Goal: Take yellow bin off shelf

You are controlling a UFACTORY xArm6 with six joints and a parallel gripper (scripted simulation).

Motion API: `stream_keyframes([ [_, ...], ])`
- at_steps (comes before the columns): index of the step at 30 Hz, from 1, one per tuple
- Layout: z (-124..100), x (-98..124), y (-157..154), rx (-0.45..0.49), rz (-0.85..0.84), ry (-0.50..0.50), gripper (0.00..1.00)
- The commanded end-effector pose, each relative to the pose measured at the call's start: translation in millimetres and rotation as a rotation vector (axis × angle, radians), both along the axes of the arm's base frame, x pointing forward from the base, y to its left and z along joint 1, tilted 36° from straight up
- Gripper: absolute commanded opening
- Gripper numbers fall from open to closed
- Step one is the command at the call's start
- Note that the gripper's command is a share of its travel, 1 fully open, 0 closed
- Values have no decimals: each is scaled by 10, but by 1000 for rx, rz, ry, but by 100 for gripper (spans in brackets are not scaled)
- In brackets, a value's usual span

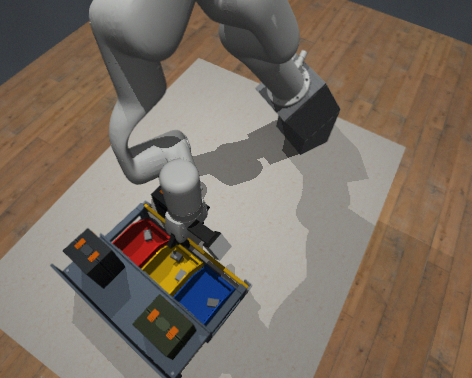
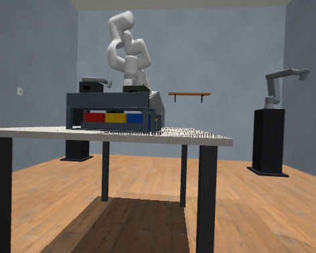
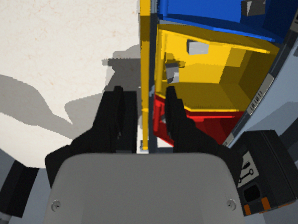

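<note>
The yellow open bin [image 1: 176,270] sits on the grey shelf [image 1: 149,280], in the middle between a red bin [image 1: 141,242] and a blue bin [image 1: 206,292]. Small grey parts lie in it. In the wrist view the yellow bin [image 3: 206,63] is just ahead of my fingers. My gripper [image 3: 144,96] points down at the shelf's front edge. Its fingers are half closed and straddle the yellow front strip [image 3: 144,43] and the grey rail. One finger is outside the shelf, the other reaches in near the wall between the yellow and red bins. A gap shows on both sides, and nothing is held. From the side, the yellow bin [image 2: 115,118] stands level in the shelf.
A black box [image 1: 91,256] and a green box [image 1: 163,325] with orange clasps sit on the shelf top. The arm's dark base [image 1: 306,117] stands at the table's far side. The shelf stands near the middle of one table edge. A second arm [image 2: 277,87] stands on a pedestal off the table.
</note>
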State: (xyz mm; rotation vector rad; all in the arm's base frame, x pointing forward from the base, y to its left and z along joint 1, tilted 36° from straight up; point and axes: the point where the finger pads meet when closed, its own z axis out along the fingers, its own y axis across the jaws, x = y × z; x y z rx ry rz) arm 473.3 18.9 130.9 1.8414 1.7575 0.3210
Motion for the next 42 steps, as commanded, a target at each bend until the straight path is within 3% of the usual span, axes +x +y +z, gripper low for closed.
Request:
stream_keyframes([
  [1, 10, 7, 3, 0, 1, -3, 47],
  [4, 10, 7, 3, 0, 1, -3, 47],
  [9, -354, 247, -102, 0, 1, -3, 47],
  [42, -294, 205, -85, 0, 1, -3, 47],
])
